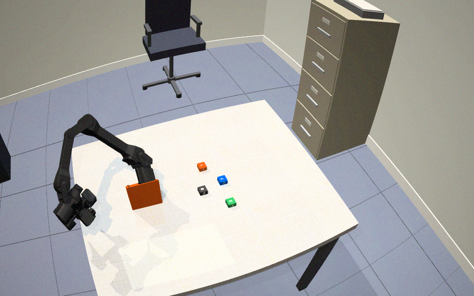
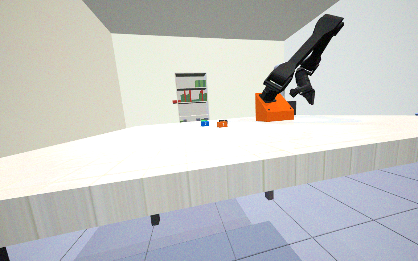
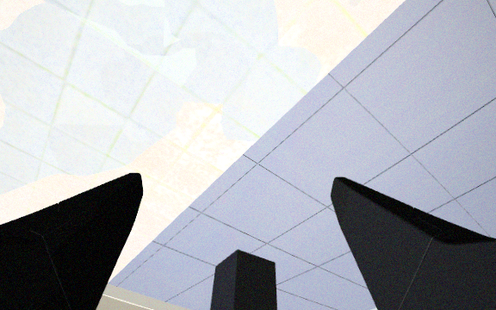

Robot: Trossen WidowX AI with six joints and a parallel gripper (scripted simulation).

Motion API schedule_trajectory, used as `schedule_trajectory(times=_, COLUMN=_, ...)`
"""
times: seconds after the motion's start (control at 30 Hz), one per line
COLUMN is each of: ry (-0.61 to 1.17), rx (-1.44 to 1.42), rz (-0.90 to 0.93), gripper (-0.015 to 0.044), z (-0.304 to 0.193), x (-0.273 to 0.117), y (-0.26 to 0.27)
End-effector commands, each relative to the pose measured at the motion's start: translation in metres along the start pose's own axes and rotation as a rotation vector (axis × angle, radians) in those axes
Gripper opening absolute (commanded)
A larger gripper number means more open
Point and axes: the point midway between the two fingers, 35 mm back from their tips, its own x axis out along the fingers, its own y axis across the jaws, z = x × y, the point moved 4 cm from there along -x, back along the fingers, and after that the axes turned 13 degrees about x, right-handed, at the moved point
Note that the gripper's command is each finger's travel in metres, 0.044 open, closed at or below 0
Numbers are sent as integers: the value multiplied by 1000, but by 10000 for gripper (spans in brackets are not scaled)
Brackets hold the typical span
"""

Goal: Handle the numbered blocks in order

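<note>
Four blocks (image 1: 230,202) (image 2: 205,123) sit on one table (image 1: 253,139) (image 2: 139,152) (image 3: 162,189); one gripper (image 1: 90,206) (image 2: 312,103) (image 3: 239,185) hangs wide apart.

The table (image 1: 253,235) (image 2: 171,145) (image 3: 153,151) has a pale, gridded top. An orange base (image 1: 145,197) (image 2: 280,115) stands near the top view's left edge. Between base and right edge sit four separate blocks: orange "1" (image 1: 201,166) (image 2: 222,124) nearest the far edge, blue "7" (image 1: 222,179) (image 2: 205,123), black block (image 1: 202,190) (image 2: 223,121), and green block (image 1: 230,202) (image 2: 204,120) nearest the right corner.
</note>
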Motion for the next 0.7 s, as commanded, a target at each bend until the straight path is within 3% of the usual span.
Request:
schedule_trajectory(times=0.0, ry=-3, rx=1, rz=-2, gripper=400, z=2, x=-1, y=1)
schedule_trajectory(times=0.07, ry=-30, rx=3, rz=-18, gripper=400, z=18, x=-12, y=8)
schedule_trajectory(times=0.33, ry=-208, rx=-106, rz=-177, gripper=400, z=102, x=-116, y=45)
schedule_trajectory(times=0.67, ry=-372, rx=-313, rz=-272, gripper=400, z=188, x=-204, y=150)
